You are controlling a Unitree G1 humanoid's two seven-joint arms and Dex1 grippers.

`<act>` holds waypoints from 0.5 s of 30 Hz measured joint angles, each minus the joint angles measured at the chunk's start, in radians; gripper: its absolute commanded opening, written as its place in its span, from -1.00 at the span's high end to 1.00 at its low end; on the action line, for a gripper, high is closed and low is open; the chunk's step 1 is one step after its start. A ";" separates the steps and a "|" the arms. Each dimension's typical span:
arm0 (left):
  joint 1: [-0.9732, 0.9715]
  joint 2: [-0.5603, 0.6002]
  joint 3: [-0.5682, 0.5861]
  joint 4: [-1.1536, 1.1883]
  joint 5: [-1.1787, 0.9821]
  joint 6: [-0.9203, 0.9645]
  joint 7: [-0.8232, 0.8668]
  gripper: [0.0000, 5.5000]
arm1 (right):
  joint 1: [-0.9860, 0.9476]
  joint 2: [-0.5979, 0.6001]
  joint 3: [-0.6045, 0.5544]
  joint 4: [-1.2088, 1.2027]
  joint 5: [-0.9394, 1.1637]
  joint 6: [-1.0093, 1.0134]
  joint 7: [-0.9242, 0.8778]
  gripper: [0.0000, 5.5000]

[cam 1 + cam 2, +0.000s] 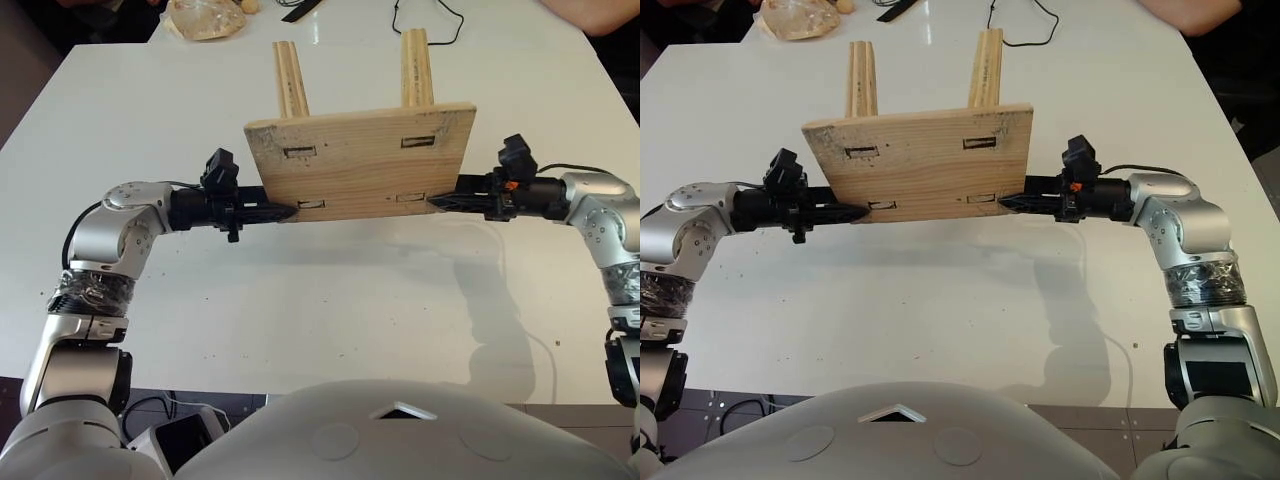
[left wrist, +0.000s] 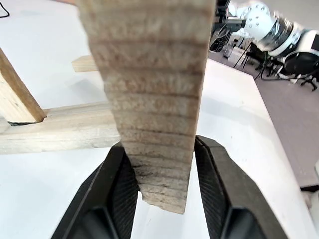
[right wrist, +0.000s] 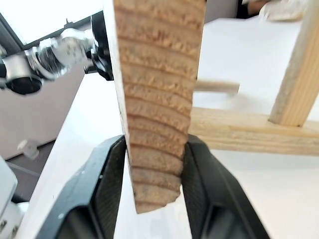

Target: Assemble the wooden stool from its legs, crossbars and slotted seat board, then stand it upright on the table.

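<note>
Black two-fingered left gripper (image 1: 284, 212) and its twin, the right gripper (image 1: 437, 203), each pinch an end of the pale rectangular slotted wooden seat board (image 1: 360, 160) near its lower edge; the board stands on edge above the white table (image 1: 300, 320), slots facing the robot; four light square wooden legs (image 1: 292, 80) jut away behind it, joined at each side by a plain wooden crossbar (image 2: 70, 132); this two-sided hold probably serves to swing the stool onto its feet; a crumpled clear bag (image 1: 205, 18) and thin black cable (image 1: 425, 25) lie at the far edge.

Bright overhead light: my glossy white table (image 1: 300, 300) glares at its far end, with soft shadows nearer me.
</note>
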 measured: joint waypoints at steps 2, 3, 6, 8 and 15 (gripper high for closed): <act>0.016 -0.008 0.004 -0.008 -0.088 0.000 0.044 0.42 | 0.016 -0.001 -0.022 -0.006 0.097 -0.003 -0.046 0.45; 0.020 -0.013 0.006 -0.011 -0.132 0.000 0.065 0.42 | 0.024 0.002 -0.034 -0.009 0.140 -0.003 -0.068 0.45; 0.023 -0.067 0.017 -0.026 -0.316 0.000 0.160 0.42 | 0.041 0.040 -0.085 -0.011 0.337 -0.007 -0.178 0.43; 0.023 -0.126 0.039 -0.035 -0.422 -0.011 0.259 0.42 | 0.048 0.086 -0.102 -0.014 0.444 -0.008 -0.273 0.43; 0.017 -0.404 0.125 -0.121 -0.756 -0.167 0.879 0.46 | 0.062 0.377 -0.089 -0.102 0.696 -0.044 -0.793 0.44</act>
